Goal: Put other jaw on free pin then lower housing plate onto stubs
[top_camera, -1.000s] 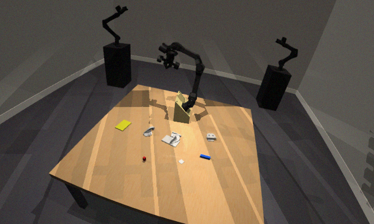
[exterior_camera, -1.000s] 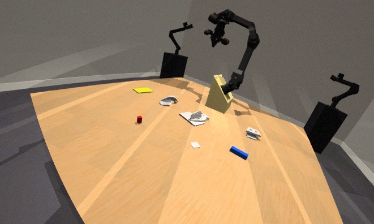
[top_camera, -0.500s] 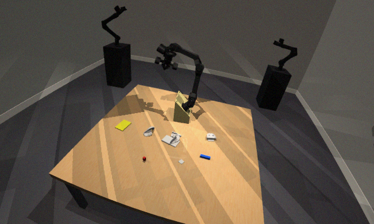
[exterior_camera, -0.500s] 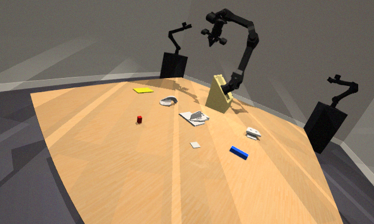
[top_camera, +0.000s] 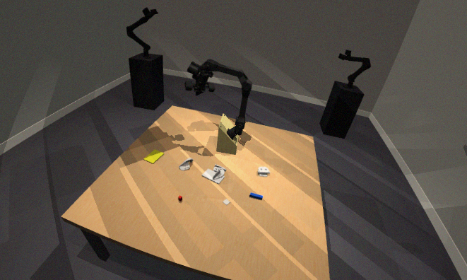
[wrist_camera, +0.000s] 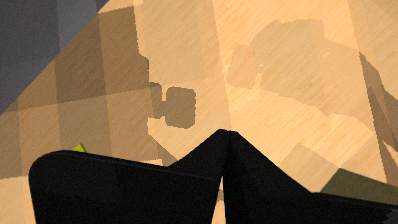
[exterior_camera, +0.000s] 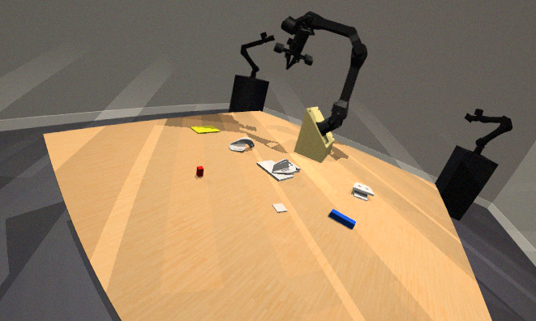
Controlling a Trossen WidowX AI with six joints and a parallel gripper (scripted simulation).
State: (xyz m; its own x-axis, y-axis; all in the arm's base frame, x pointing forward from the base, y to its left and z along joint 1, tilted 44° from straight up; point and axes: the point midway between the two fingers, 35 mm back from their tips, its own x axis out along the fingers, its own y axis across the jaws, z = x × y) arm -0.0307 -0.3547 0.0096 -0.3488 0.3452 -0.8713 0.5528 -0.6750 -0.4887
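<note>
My black claw [top_camera: 198, 92] [exterior_camera: 289, 66] [wrist_camera: 225, 139] is closed, its fingertips together with nothing between them, raised well above the wooden table [top_camera: 288, 226] [exterior_camera: 242, 243] [wrist_camera: 210, 60]. My arm [top_camera: 244, 99] [exterior_camera: 350, 81] reaches up from a slanted, pale yellow mount [top_camera: 226, 144] [exterior_camera: 310, 139]. Near the middle of the table lies a white base plate [top_camera: 208, 174] [exterior_camera: 267, 165], with a jaw-like grey and white part [top_camera: 218, 174] [exterior_camera: 284, 168] on it; I cannot tell how it sits on its pin. A curved, loose jaw [top_camera: 185, 165] [exterior_camera: 238, 145] lies apart from the base, between it and a flat yellow piece [top_camera: 154, 156] [exterior_camera: 205, 130]. On the base's other side stands a white piece with two round marks [top_camera: 263, 171] [exterior_camera: 362, 190], probably the housing plate. A red block [top_camera: 180, 198] [exterior_camera: 199, 171], a small white square [top_camera: 226, 201] [exterior_camera: 280, 207] and a blue bar [top_camera: 256, 196] [exterior_camera: 342, 219] lie separately on the wood.
</note>
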